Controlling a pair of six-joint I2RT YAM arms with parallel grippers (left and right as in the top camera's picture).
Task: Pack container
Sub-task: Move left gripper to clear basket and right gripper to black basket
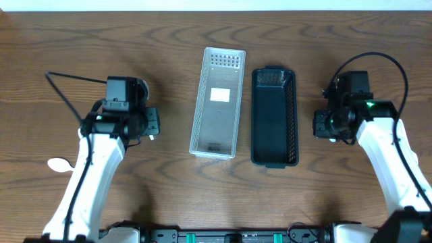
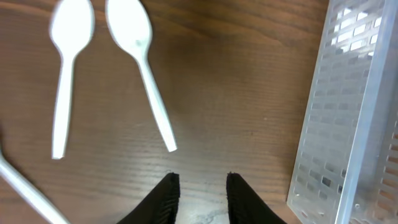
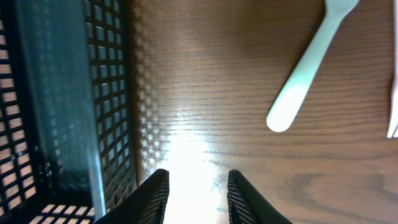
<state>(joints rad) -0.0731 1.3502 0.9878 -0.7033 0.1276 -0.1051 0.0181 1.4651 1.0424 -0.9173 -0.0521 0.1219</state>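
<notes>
A white perforated container (image 1: 217, 101) and a black mesh container (image 1: 273, 116) lie side by side mid-table, both empty. In the left wrist view, two white plastic spoons (image 2: 68, 68) (image 2: 142, 68) lie bowl-up on the wood ahead of my left gripper (image 2: 203, 186). Its jaws stand narrowly apart with nothing between them, and the white container (image 2: 348, 124) is to their right. My right gripper (image 3: 198, 186) hovers just right of the black container (image 3: 62, 106), jaws narrowly apart and empty. A white utensil handle (image 3: 308, 68) lies ahead of it to the right.
Another white spoon (image 1: 59, 164) lies at the left by the left arm's base. A thin white handle (image 2: 25, 193) crosses the lower left of the left wrist view. A white edge (image 3: 393, 118) shows at the far right of the right wrist view.
</notes>
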